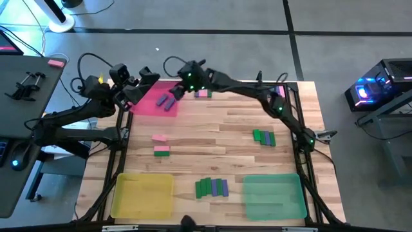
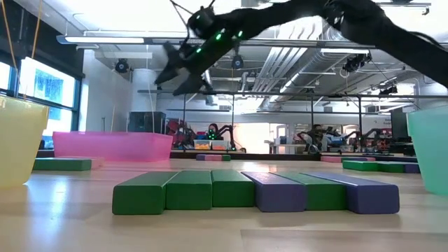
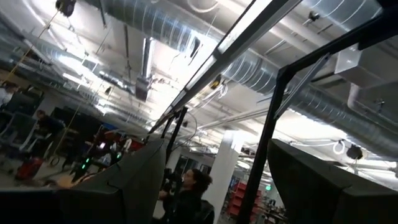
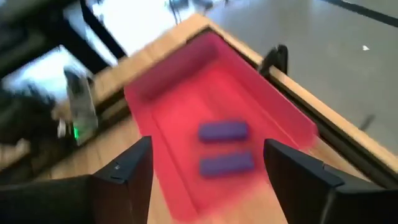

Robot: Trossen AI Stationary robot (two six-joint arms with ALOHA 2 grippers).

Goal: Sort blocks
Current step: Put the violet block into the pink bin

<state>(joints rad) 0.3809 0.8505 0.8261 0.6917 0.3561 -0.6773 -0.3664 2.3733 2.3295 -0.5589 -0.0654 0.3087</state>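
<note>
Overhead view of the table (image 1: pixel 212 138) with three trays: a pink tray (image 1: pixel 154 100) at the far left, a yellow tray (image 1: pixel 143 195) at the near left and a green tray (image 1: pixel 275 196) at the near right. Two purple blocks (image 1: pixel 167 102) lie side by side in the pink tray. The right gripper (image 1: pixel 178 92) hangs over that tray's far right edge, fingers spread apart and empty, with the two purple blocks below in its wrist view. The left gripper (image 1: pixel 145 76) is raised by the tray's far left corner, pointing up toward the ceiling; its fingers stand apart with nothing between them. A near-centre row (image 1: pixel 212 187) holds six blocks, counted in the low view: three green, one purple, one green, one purple. At the right lies a cluster (image 1: pixel 264 137) of about four green and purple blocks. Left of centre are a pink block (image 1: pixel 159 138) and a pink-and-green pair (image 1: pixel 161 151). A small pink and purple group (image 1: pixel 203 94) lies at the far edge; its count cannot be told.
</note>
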